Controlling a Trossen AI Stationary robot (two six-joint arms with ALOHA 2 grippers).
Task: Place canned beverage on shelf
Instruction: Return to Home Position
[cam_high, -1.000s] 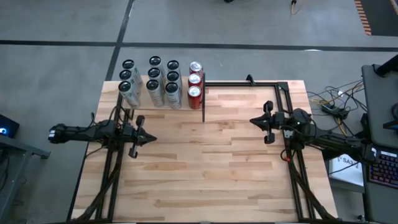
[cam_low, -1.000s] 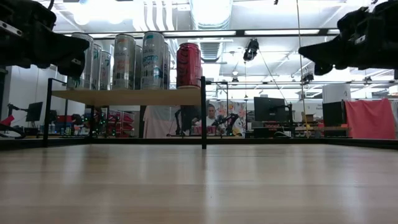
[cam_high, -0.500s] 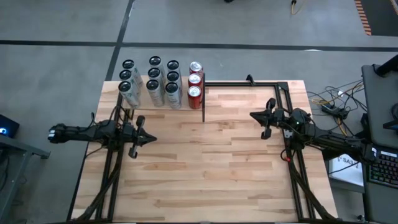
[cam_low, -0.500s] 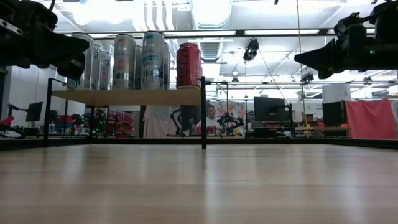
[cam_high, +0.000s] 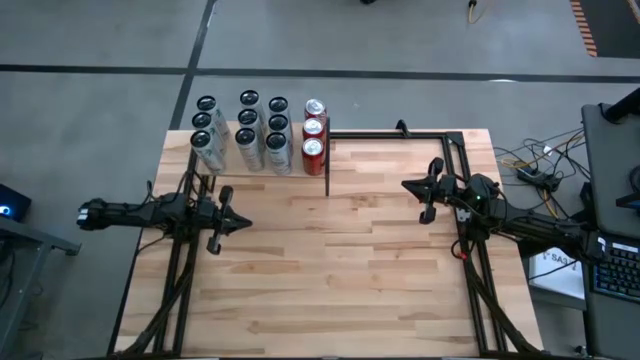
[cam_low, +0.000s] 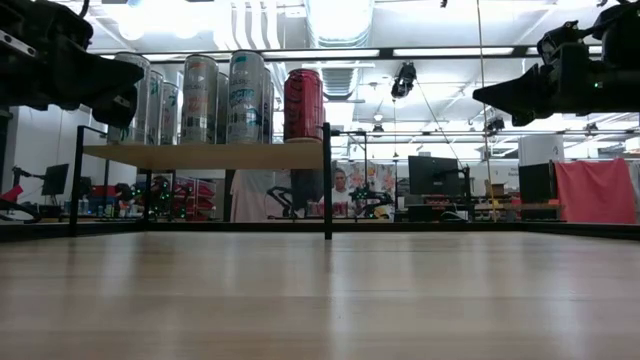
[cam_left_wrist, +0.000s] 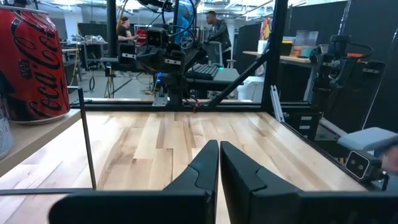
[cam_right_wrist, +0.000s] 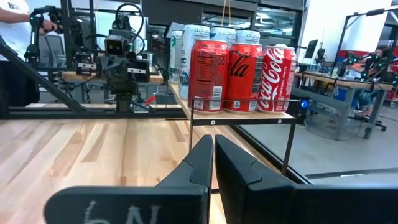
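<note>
Twelve cans all told are up on the shelf (cam_low: 200, 155), which sits at the 11 o'clock corner of the table (cam_high: 340, 270) in the high view. Nine of them are tall pale cans (cam_high: 246, 116), standing in three lines of three that run from 12 to 6. The other three are red Coca-Cola cans (cam_right_wrist: 242, 74), packed side by side along the shelf's 3 o'clock edge, right by one of its black posts (cam_high: 327, 175). Every can I can see is upright.

Both arms are parked away from the shelf. The left gripper (cam_high: 243, 222) is over at the table's 9 o'clock side, pointing toward 3. Its own wrist camera shows the two fingers (cam_left_wrist: 202, 165) pressed together with only a sliver between them, so it's closed with nothing in it. The right gripper (cam_high: 405, 187) is at the 3 o'clock side pointing toward 9, and it's the same story: fingers (cam_right_wrist: 200, 155) together, gripping nothing. It faces the Coke end of the shelf from well apart.

From the low camera both grippers hang high above the tabletop. One is up at 10 o'clock of the picture in front of the tall cans, the other up at 2 o'clock.

Each wrist camera catches the opposite arm straight across the table. A couple of people (cam_left_wrist: 214, 28) are standing in the room beyond it, not near the robot.
</note>
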